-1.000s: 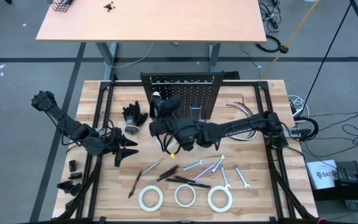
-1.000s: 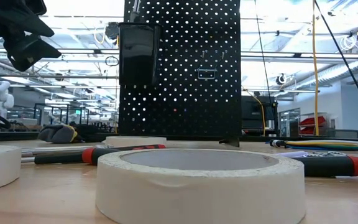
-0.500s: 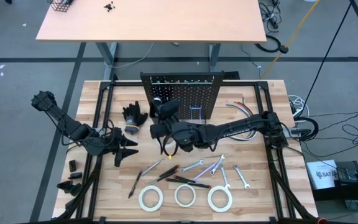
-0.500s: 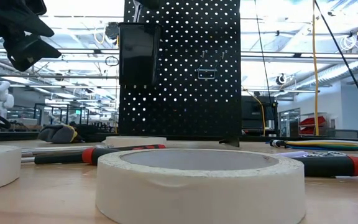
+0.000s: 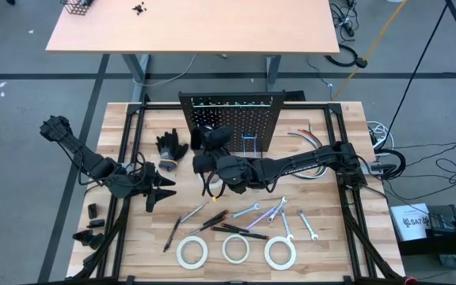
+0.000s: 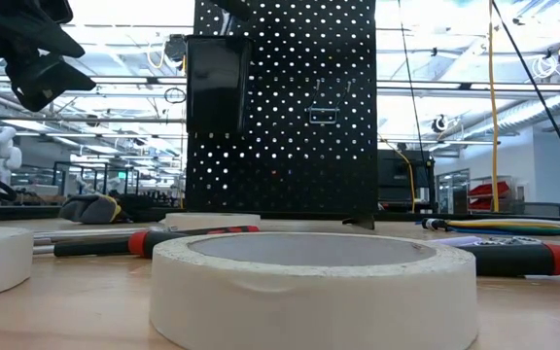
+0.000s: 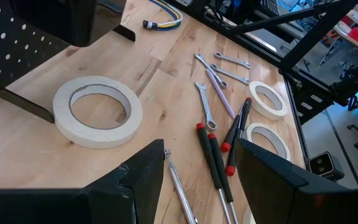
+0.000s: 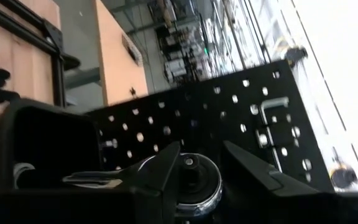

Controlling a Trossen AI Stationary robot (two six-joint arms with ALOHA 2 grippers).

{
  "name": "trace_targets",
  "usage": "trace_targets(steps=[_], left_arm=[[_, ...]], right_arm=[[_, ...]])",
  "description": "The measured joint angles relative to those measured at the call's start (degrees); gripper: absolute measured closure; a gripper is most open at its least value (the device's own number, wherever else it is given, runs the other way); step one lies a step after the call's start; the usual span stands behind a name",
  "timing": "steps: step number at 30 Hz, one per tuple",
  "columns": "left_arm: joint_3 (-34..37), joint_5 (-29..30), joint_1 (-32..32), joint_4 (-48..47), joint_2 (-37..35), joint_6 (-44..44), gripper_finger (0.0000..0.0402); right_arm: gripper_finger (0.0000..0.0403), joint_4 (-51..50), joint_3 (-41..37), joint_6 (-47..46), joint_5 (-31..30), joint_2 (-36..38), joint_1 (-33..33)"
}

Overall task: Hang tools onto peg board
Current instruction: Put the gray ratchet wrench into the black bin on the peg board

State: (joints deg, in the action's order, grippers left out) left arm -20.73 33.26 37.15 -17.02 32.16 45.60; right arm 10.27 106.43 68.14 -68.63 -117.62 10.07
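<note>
The left gripper [image 5: 165,191] waits well above the left side of the wooden tabletop [image 5: 331,245], fingers about half open and nothing between them; just beyond it lie the black gloves [image 5: 169,148], which are no part of the job.

Along the near edge, the white tape rolls [image 5: 234,248] sit in a row, with the red-and-black screwdrivers [image 5: 240,230] just behind them and the small open-end wrenches [image 5: 283,218] scattered to their right; all of these lie flat on the wood, none hung yet.

At the back middle stands the black peg board [image 5: 248,127], upright, with its small black bin [image 6: 217,87] mounted on the left part of its face; the right arm reaches across the table to that spot. The right gripper [image 8: 201,146] is above the bin's open mouth, and the round silver head of the ratchet [image 8: 194,177] shows between its two sides, the handle pointing down into the bin; whether the right gripper clamps the ratchet or has let it go, we cannot tell.

We judge the step in hand to be stowing the ratchet in the bin, and close to done. The next move calls for a clean release, then a straight lift clear of the bin's rim and the board's hooks, before we turn to the tools on the table.
</note>
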Motion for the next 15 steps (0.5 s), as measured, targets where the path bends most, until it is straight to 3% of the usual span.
trace_targets(steps=[10, 15], left_arm=[[0.0, 0.0, 0.0, 0.0, 0.0, 0.0, 0.0205], [0.0, 0.0, 0.0, 0.0, 0.0, 0.0, 0.0205]], right_arm=[[0.0291, -0.3, 0.0, -1.5, -7.6, 0.0, 0.0], [0.0291, -0.5, 0.0, -1.5, -6.0, 0.0, 0.3]])
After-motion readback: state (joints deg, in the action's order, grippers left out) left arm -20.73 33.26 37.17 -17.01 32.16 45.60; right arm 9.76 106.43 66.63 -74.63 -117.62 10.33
